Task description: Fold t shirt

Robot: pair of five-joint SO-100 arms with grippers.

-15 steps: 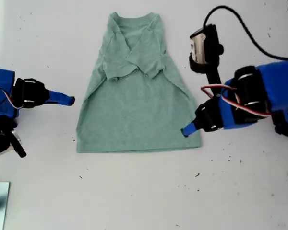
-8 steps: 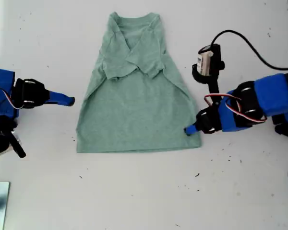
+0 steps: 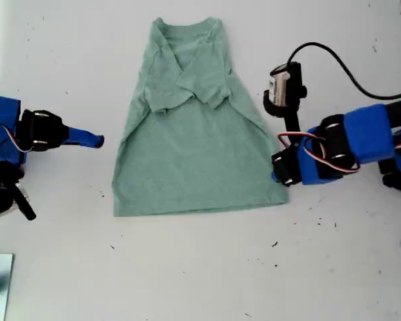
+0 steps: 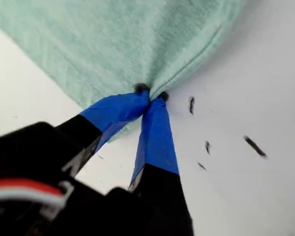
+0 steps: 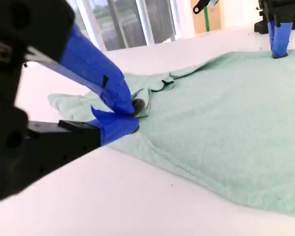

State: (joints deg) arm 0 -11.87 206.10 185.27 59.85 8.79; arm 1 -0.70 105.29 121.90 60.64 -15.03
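My first gripper (image 4: pixel 151 96) pinches the hem corner of the t shirt (image 3: pixel 194 127), at four o'clock on the cloth in the exterior view. My second gripper (image 3: pixel 97 140), tips together on nothing, sits at nine o'clock, apart from the shirt lying flat on the table (image 3: pixel 200 267).

Pale green t shirt (image 3: pixel 197 150) lies flat, neckline away, both sleeves folded inward across its chest
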